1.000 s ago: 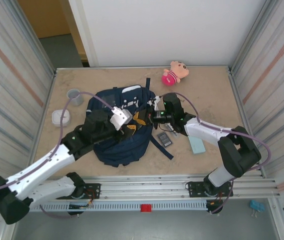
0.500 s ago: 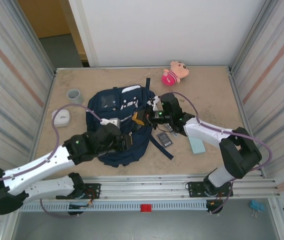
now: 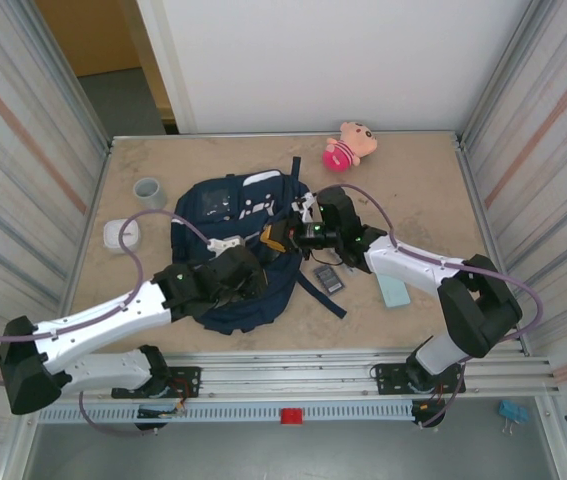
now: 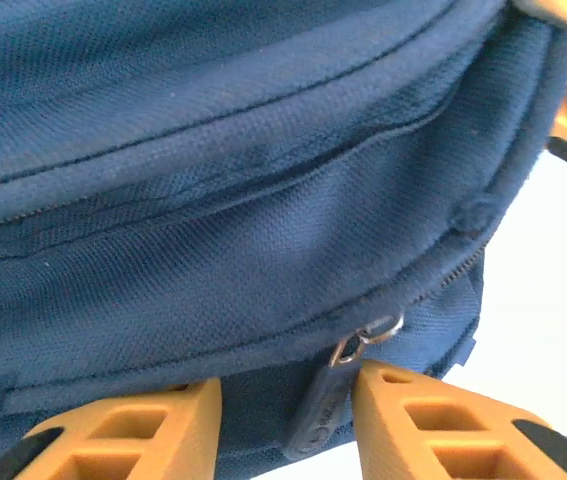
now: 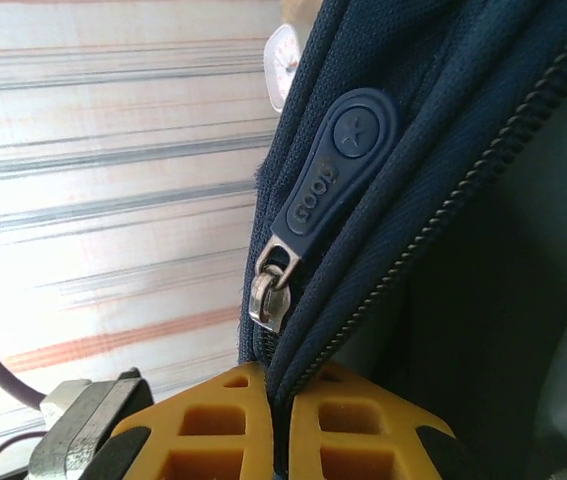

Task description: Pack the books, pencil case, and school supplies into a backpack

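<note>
From the top external view the packing looks barely started. The large dark navy fabric backpack (image 3: 225, 200) with white patches lies flat at mid-desk. The long pale teal pencil case (image 3: 394, 290) and the small dark rectangular calculator-like gadget (image 3: 329, 278) lie on the sandy desk (image 3: 413, 200) just to its right, so by my reading neither is packed yet. A pink plush toy (image 3: 348, 145) sits at the far edge and a grey cup (image 3: 148, 190) to the pack's left. The left end effector (image 3: 253, 272) is low over the pack's near half and the right end effector (image 3: 275, 238) is at its right edge, but their grips cannot be read from this height. The left wrist view supplies that. The left end effector (image 4: 283, 400) has its orange fingers (image 4: 123, 430) spread, and a dark rubber zipper pull (image 4: 321, 412) on a small metal ring hangs between them, not yet clamped. That zip seam looks closed. The right wrist view shows the right end effector (image 5: 275, 400) pressed together and pinching the backpack's fabric edge. Beside it are a second navy pull tab (image 5: 335, 165), a metal slider (image 5: 268, 297) and parted zipper teeth (image 5: 463, 190) over a dark interior. I judge the pack is being opened, and every item is left to load.
</note>
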Available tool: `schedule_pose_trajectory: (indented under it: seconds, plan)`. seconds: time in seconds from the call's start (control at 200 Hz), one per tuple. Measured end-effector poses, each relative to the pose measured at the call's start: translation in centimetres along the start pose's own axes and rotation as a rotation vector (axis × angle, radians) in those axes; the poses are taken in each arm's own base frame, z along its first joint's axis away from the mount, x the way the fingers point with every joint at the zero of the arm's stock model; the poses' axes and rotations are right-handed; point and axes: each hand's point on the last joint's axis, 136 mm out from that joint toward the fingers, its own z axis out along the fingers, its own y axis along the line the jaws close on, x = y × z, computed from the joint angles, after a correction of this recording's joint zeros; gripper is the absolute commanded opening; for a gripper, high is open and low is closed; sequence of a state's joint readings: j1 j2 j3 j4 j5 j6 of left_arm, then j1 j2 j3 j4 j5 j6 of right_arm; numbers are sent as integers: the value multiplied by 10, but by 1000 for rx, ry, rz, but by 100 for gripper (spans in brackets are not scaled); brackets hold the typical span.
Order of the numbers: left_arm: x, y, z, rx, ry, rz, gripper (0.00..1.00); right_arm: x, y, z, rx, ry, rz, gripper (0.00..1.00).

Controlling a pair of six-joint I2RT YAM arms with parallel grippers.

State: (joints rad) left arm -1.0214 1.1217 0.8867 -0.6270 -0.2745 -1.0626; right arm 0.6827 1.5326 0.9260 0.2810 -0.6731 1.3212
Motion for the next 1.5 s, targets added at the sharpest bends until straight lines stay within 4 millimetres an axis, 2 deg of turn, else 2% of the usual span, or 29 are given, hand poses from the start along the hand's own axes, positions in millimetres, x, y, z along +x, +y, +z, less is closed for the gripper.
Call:
schedule_pose_trajectory:
  seconds: [0.125,0.326,0.551,0.747,0.852,0.922,0.977,1.092,1.183,1.298,1.398,1.448,1.498]
  plan:
    - [-1,-1,5,-18,-3,2,25,0,0,0,0,0,1,0]
    - [-5,-6,5,-19,-8,8,0,2,-4,-2,20,4,-2,0]
    - [-10,0,-9,1,-42,20,0,-8,-12,-15,39,4,9,0]
    - [-5,30,-14,-18,-55,26,0,-23,-14,-33,33,-9,20,0]
    - [-3,37,-10,-12,-55,42,0,-24,-15,-34,35,-6,30,28]
    - [-3,34,-7,12,-58,55,0,-23,-13,-33,34,-17,22,41]
    - [-4,29,-5,40,-61,64,0,-23,-10,-33,27,-39,26,46]
    - [-8,15,-5,99,-73,76,0,-12,-8,-28,14,-69,20,48]
    - [-8,7,-1,127,-69,90,0,0,-14,-20,23,-83,42,49]
    - [-6,-2,5,153,-52,110,0,5,-22,-14,43,-109,62,46]
    - [-5,-6,5,169,-49,117,0,2,-20,-13,40,-130,68,24]
    - [-6,-6,5,171,-52,117,0,1,-19,-13,38,-136,61,16]
    - [-7,-6,5,168,-54,116,0,-2,-19,-15,38,-139,61,12]
